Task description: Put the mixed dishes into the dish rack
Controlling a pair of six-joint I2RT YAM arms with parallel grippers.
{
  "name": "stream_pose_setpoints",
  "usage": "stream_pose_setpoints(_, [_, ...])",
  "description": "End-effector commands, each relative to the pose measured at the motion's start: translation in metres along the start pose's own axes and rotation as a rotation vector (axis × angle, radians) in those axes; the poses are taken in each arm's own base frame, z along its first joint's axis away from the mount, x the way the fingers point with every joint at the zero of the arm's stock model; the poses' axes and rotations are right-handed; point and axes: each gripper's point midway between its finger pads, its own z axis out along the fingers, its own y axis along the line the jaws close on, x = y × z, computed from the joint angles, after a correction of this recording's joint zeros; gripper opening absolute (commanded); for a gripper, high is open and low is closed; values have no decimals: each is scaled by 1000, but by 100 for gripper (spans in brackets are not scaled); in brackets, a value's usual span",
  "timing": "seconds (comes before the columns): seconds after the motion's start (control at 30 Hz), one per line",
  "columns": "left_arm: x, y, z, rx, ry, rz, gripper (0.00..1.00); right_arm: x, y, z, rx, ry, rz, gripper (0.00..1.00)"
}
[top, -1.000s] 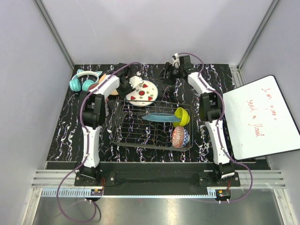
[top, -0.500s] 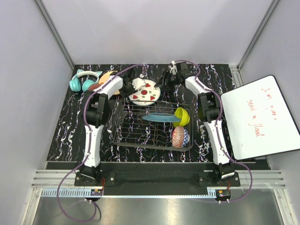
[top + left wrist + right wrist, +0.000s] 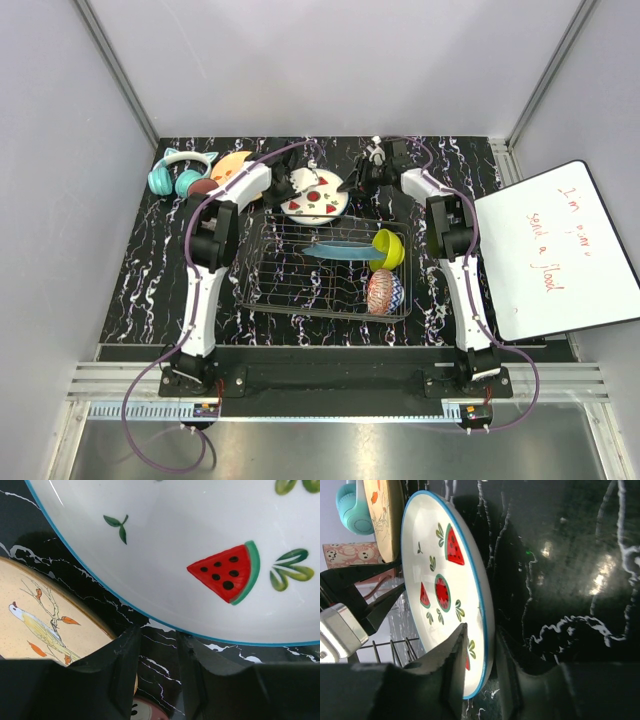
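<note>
The white watermelon-print plate (image 3: pixel 315 195) lies flat just behind the dish rack (image 3: pixel 325 268). My right gripper (image 3: pixel 350 185) is closing on its right rim; the right wrist view shows the rim (image 3: pixel 440 580) between the fingers of that gripper (image 3: pixel 482 640). My left gripper (image 3: pixel 283 188) is at the plate's left edge. Its jaws (image 3: pixel 160 640) stand apart with only table between them, the plate (image 3: pixel 200 530) just past the tips. The teal plate (image 3: pixel 340 248), yellow-green bowl (image 3: pixel 388 248) and red patterned bowl (image 3: pixel 384 290) are in the rack. No clear glass shows.
The tan floral plate (image 3: pixel 228 165), pink mug (image 3: pixel 203 186) and teal headphones (image 3: pixel 180 172) sit at the back left. The tan plate (image 3: pixel 35 625) and mug (image 3: pixel 145 711) lie close beside the left fingers. A whiteboard (image 3: pixel 555 250) lies at the right.
The watermelon plate has shifted right. My right gripper came down onto its right rim. My left gripper followed the plate rightward.
</note>
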Motion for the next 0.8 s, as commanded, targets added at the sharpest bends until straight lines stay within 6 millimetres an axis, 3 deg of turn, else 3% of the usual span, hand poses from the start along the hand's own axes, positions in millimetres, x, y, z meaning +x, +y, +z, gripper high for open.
stream_pose_setpoints(0.0, [-40, -5, 6, 8, -108, 66, 40, 13, 22, 5, -80, 42, -4, 32])
stream_pose_setpoints(0.17, [-54, -16, 5, 36, -146, 103, 40, 12, 21, 5, -116, 37, 9, 19])
stream_pose_setpoints(0.3, [-64, -21, 5, 42, -162, 117, 40, 7, 25, -1, -145, 22, 27, 0])
stream_pose_setpoints(0.47, [-72, -23, -1, 36, -173, 106, 40, -12, 38, -24, -167, -56, 3, 0])
stream_pose_setpoints(0.5, [-74, -19, -5, 25, -181, 97, 40, -23, 54, -37, -169, -93, -39, 0])
stream_pose_setpoints(0.53, [-76, -12, -13, 6, -193, 84, 40, -30, 52, -44, -147, -126, -52, 0])
stream_pose_setpoints(0.63, [-82, 17, -45, -61, -247, -7, 40, -55, 74, -74, -110, -217, -159, 0])
stream_pose_setpoints(0.7, [-77, 38, -67, -102, -279, -100, 40, -60, 85, -89, -63, -233, -240, 0])
stream_pose_setpoints(0.73, [-81, 53, -92, -144, -331, -140, 40, -67, 90, -94, -44, -258, -272, 0])
stream_pose_setpoints(0.77, [-72, 66, -106, -160, -358, -224, 41, -70, 92, -99, -31, -271, -306, 0])
